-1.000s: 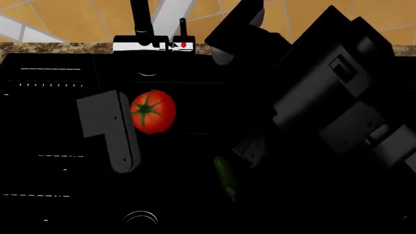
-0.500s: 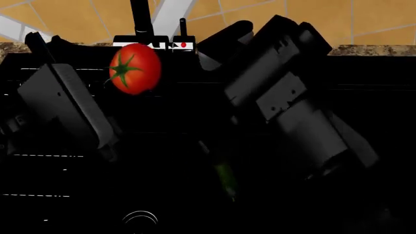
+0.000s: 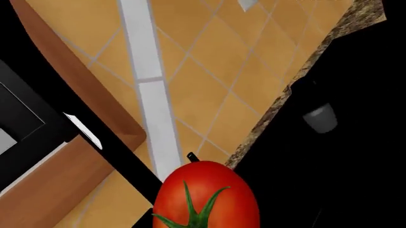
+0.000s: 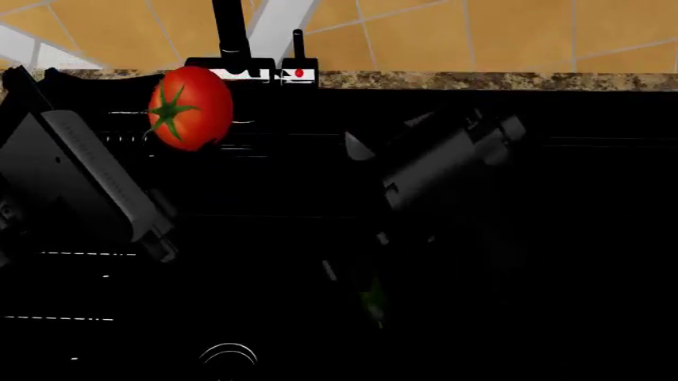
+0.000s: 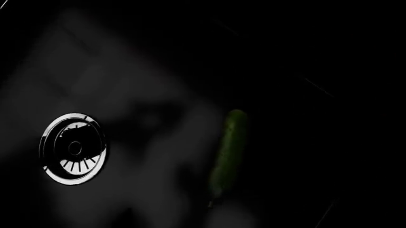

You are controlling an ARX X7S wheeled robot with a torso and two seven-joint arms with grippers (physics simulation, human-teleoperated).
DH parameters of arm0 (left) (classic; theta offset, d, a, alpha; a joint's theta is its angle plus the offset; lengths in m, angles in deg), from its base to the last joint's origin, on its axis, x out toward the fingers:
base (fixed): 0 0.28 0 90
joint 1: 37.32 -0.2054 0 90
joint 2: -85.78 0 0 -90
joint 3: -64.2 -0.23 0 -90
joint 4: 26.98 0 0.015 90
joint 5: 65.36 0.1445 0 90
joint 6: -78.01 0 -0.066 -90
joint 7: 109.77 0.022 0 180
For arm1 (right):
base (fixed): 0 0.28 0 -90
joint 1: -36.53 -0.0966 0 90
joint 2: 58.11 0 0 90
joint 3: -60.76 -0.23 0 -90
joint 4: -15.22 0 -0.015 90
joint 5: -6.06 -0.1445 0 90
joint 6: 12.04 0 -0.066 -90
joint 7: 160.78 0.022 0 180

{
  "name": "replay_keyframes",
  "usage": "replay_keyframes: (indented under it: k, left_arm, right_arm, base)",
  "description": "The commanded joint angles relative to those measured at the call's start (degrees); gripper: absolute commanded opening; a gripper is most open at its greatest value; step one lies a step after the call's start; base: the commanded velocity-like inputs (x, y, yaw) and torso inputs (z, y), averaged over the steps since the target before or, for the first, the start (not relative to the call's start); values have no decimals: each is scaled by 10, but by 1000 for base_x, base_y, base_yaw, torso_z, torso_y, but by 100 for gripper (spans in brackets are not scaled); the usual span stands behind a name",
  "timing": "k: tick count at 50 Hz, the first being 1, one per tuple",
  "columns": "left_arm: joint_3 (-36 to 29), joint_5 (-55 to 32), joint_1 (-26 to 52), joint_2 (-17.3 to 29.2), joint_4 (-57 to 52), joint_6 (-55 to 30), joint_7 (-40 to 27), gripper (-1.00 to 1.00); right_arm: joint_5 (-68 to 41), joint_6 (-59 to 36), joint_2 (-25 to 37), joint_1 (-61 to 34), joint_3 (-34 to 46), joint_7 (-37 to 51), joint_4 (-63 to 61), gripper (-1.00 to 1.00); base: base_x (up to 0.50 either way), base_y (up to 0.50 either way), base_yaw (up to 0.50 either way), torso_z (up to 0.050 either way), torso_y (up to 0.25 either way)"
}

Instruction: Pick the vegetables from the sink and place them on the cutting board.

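Head view: saw tomato [image 4: 190, 108] lifted clear of the sink [image 4: 551, 238] floor, up at the back rim, just beside the faucet [image 4: 230, 32] base. Saw left gripper [image 4: 159, 119] at the tomato's side, its dark arm running down toward the view's left edge. Could barely pick out its fingers against the black basin.

Left wrist view: caught tomato [image 3: 206, 197] close to the camera, green stem facing the lens, with the black faucet [image 3: 114, 147] running diagonally behind it. Logged left gripper as clamped on the tomato. Noted orange tiled wall [image 3: 209, 61] with a white stripe behind, speckled counter edge [image 3: 273, 114] beside it, and a brown wooden surface [image 3: 57, 190] behind the faucet; could not tell what that surface was.

Head view again: found cucumber [image 4: 373, 300] lying on the sink floor, near the middle and nearer the front than the back, well apart from the tomato. Saw right gripper [image 4: 355, 254] hanging just above it, arm angled down from the right. Could not tell whether its jaws were spread or closed, nor whether they touched the cucumber; too dark.

Right wrist view: showed cucumber [image 5: 229, 149] flat on the black floor, slender and dark green, apart from the round chrome drain [image 5: 73, 148]. Spotted the same drain [image 4: 228, 355] at the sink's front in the head view.
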Motion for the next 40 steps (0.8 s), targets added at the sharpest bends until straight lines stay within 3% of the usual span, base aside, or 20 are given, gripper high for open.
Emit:
replay_keyframes:
  k: [1, 6, 20, 40]
  left_arm:
    - [8, -27, -11, 14, -29, -8, -19, -100]
    - [6, -26, -9, 12, -27, -8, -14, -100]
    - [7, -27, -23, 9, -9, 11, -6, -100]
    - [10, -29, -38, 9, -2, 30, -1, -100]
  right_arm:
    - [83, 15, -3, 50, -129, 53, 20, 100]
    - [76, 24, -3, 63, -127, 72, 20, 100]
    - [148, 72, -3, 106, -252, 152, 20, 100]
    - [13, 132, -3, 146, -108, 184, 20, 100]
  base:
    - [0, 0, 0, 0, 0]
    - [0, 0, 0, 0, 0]
    - [0, 0, 0, 0, 0]
    - [0, 0, 0, 0, 0]
